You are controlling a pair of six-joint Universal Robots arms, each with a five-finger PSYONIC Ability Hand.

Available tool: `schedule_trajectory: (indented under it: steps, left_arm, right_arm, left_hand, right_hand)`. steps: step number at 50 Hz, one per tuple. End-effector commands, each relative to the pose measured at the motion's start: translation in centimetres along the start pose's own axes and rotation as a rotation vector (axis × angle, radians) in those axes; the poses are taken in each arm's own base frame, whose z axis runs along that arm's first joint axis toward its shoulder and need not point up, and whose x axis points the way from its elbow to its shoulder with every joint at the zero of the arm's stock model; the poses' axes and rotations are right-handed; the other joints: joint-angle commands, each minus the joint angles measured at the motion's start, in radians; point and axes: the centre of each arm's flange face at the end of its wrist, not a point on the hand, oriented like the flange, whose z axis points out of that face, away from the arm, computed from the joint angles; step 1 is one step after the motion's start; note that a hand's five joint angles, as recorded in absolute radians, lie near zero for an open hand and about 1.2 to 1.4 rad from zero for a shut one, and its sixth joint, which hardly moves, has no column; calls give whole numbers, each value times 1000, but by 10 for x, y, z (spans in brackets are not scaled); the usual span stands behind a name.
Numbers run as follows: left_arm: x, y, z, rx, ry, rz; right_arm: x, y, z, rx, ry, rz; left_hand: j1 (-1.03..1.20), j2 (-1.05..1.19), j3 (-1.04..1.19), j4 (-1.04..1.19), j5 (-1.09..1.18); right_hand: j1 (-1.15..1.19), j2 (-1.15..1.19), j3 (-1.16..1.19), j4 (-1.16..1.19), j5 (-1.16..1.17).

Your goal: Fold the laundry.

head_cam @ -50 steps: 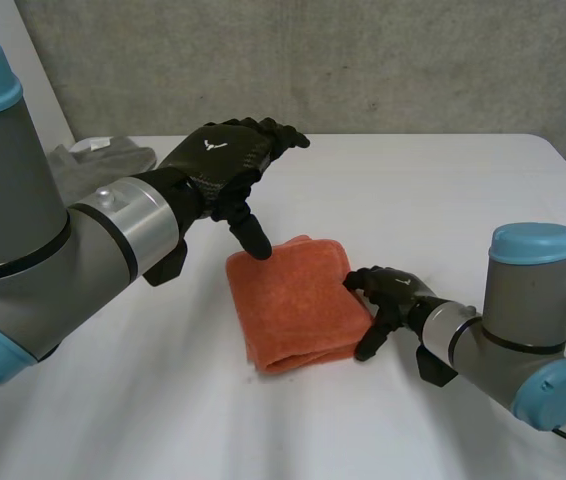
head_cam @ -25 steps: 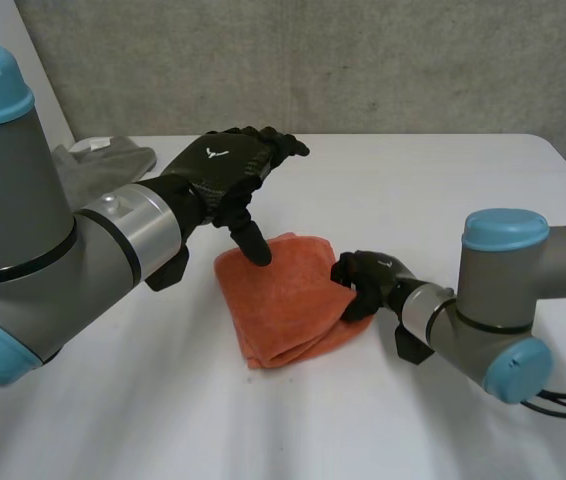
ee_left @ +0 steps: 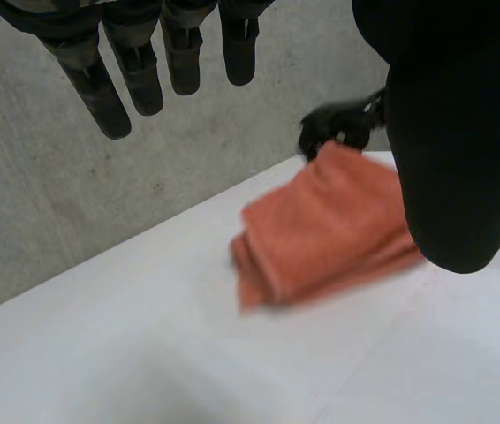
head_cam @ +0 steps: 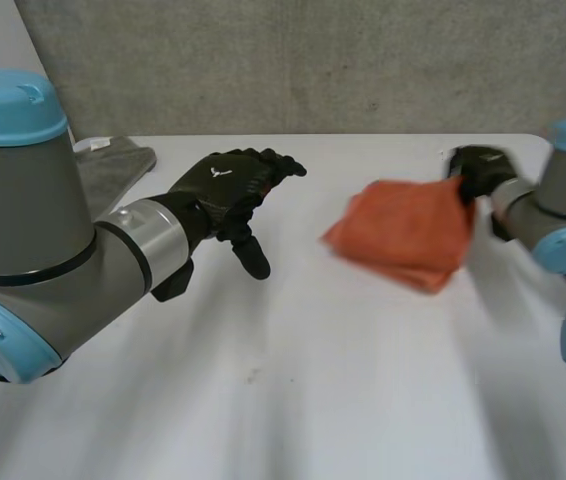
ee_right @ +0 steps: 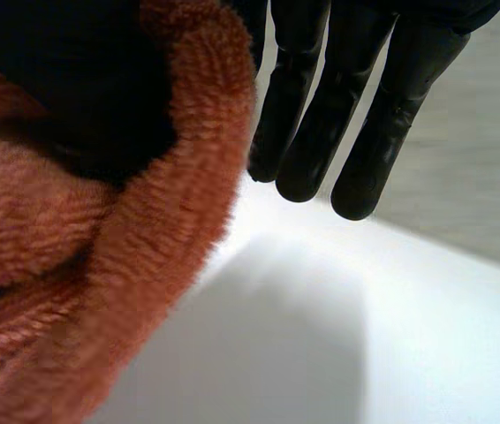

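From behind and between the arms (head_cam: 73, 250), high up, looking down and forward across the white surface (head_cam: 293, 400) to the far concrete wall (head_cam: 313, 60). From the left wrist, close under the left hand (ee_left: 449, 132), facing right across the surface toward the orange towel (ee_left: 329, 225) and right hand (ee_left: 334, 132), both shared with the head view. From the right wrist, very near, pressed against the towel beside the right hand's fingers (ee_right: 329, 115).

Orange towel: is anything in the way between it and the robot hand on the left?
Nothing visible. Only bare white table lies between the open left robot hand and the folded orange towel, which the right robot hand holds by one edge. A grey cloth lies beside the left arm.
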Motion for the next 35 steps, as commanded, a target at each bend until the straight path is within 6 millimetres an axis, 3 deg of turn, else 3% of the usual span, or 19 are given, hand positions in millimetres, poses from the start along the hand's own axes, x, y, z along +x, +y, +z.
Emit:
schedule_trajectory:
  steps: [1, 8, 12, 18, 27, 28, 29, 30, 35]
  left_arm:
    - [0, 5, 2, -15, 0, -4]
    - [0, 7, 4, -22, 0, -7]
    - [-1, 10, 5, -30, 1, -9]
    - [-1, 13, 6, -37, 0, -18]
    - [-1, 14, 7, -40, 1, -25]
    - [-1, 14, 7, -42, 0, -27]
    - [-1, 14, 7, -42, 0, -27]
    - [-1, 14, 7, -42, 0, -27]
    - [-2, 13, 7, -39, -3, -25]
  right_arm:
    - [117, -2, 6, 81, 308, -154]
    - [172, 22, -5, -33, 494, -335]
    - [191, 35, -10, -81, 554, -356]
    - [201, 41, -15, -115, 590, -345]
    - [195, 44, -20, -180, 569, -329]
    - [194, 43, -20, -182, 566, -329]
    - [194, 41, -21, -178, 567, -330]
    - [193, 38, -21, -177, 566, -329]
    - [188, 31, -29, -222, 527, -327]
  left_hand:
    - [8, -5, -11, -4, -28]
    - [8, -5, -11, -4, -28]
    - [8, -5, -11, -4, -28]
    - [11, -2, -8, -1, -25]
    - [11, -2, -8, -1, -25]
    - [11, -2, -8, -1, -25]
    - [11, -2, -8, -1, -25]
    - [11, -2, -8, -1, -25]
    - [8, -5, -11, -4, -28]
  right_hand:
    - [428, 230, 219, 209, 235]
    - [428, 230, 219, 209, 235]
    - [428, 230, 219, 209, 235]
    - [428, 230, 219, 209, 235]
    - [428, 230, 219, 209, 235]
    - [-19, -216, -228, -237, -212]
    - [-610, -808, -820, -829, -804]
    - [-794, -992, -1003, -1013, -987]
    - [-794, -992, -1003, -1013, -987]
